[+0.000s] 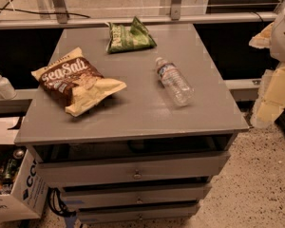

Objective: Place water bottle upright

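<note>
The water bottle (174, 81) is a small clear ribbed bottle with a white cap and a white-and-blue label near its neck. It lies on its side on the right half of the grey cabinet top (142, 110), with the cap pointing to the far left. My gripper (273, 95) shows as pale white and yellowish parts at the right edge of the view. It is beyond the cabinet's right side, well apart from the bottle and holding nothing that I can see.
A brown and cream sea salt chip bag (76, 81) lies on the left of the top. A green chip bag (129, 36) lies at the back. A white pump bottle (2, 84) stands on a ledge to the left. A cardboard box (12, 189) sits on the floor at lower left.
</note>
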Tool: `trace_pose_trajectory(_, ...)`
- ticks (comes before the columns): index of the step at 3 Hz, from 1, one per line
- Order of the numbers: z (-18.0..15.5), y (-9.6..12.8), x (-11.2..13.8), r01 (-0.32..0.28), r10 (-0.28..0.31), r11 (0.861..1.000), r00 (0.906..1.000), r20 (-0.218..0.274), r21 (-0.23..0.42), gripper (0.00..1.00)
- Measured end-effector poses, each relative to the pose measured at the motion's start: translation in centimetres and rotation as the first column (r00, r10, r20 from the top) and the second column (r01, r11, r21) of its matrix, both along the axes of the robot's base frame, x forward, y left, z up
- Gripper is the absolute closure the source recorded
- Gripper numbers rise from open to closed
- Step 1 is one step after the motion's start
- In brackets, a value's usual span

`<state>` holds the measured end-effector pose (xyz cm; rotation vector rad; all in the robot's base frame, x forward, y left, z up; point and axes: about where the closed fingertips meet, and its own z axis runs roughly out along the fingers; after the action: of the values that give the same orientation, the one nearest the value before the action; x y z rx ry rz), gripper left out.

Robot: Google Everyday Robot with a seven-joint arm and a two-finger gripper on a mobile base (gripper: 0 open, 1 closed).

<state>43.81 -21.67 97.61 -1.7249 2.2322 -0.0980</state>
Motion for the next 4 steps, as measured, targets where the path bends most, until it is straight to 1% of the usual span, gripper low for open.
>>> trace_pose_trajectory(1,0.0,0.0,0.0,0.0,0.0,1.0,1.0,0.0,0.0,0.0)
trace_pose_trajectory(2,-0.3,0.3,0.4,-0.02,0.02,1.0,0.9997,0.014,0.0,0.0)
trace_pose_trajectory(3,-1.4,0.7,3.1,-0.071,0.07,0.997,0.9968,0.038,0.033,0.0)
trace_pose_trajectory(4,-2.3,1.7,6.8,-0.085,0.083,0.995,0.9954,0.048,0.043,0.0)
